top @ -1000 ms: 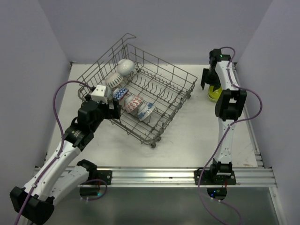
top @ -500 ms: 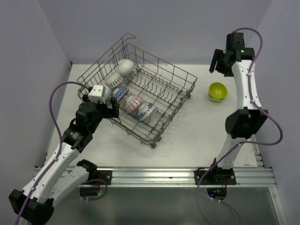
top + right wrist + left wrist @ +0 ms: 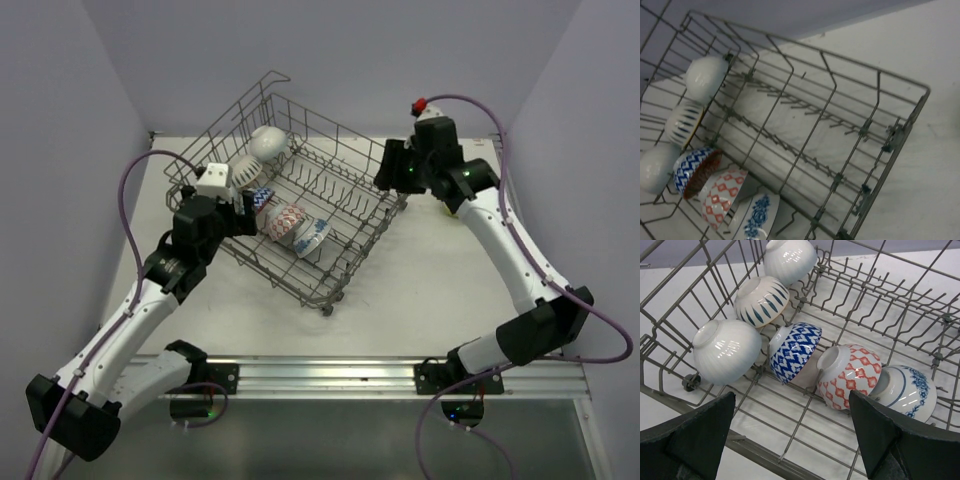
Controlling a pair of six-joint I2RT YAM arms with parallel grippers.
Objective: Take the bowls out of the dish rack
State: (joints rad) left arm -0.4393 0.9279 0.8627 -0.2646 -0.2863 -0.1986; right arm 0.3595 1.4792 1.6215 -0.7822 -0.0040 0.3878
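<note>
The grey wire dish rack (image 3: 340,282) sits mid-table. A row of bowls leans along its left side: plain white (image 3: 790,260), blue-striped (image 3: 761,300), ribbed white (image 3: 726,350), blue-patterned (image 3: 795,351), red-patterned (image 3: 850,372) and blue-floral (image 3: 905,390). My left gripper (image 3: 792,440) is open and empty. It hovers at the rack's left wall (image 3: 243,215), just short of the blue- and red-patterned bowls. My right gripper (image 3: 392,172) hangs over the rack's right corner and looks open and empty. Its fingers do not show in the right wrist view, which looks down on the rack (image 3: 880,150).
A sliver of lime-green bowl (image 3: 449,209) shows on the table behind my right forearm, right of the rack. The rack's right half holds only bare tines (image 3: 340,190). Purple walls close the table in at the back and sides.
My right arm has left the lime bowls on the table at the right and swung left over the rack's right corner. My left gripper has edged closer to the rack.
</note>
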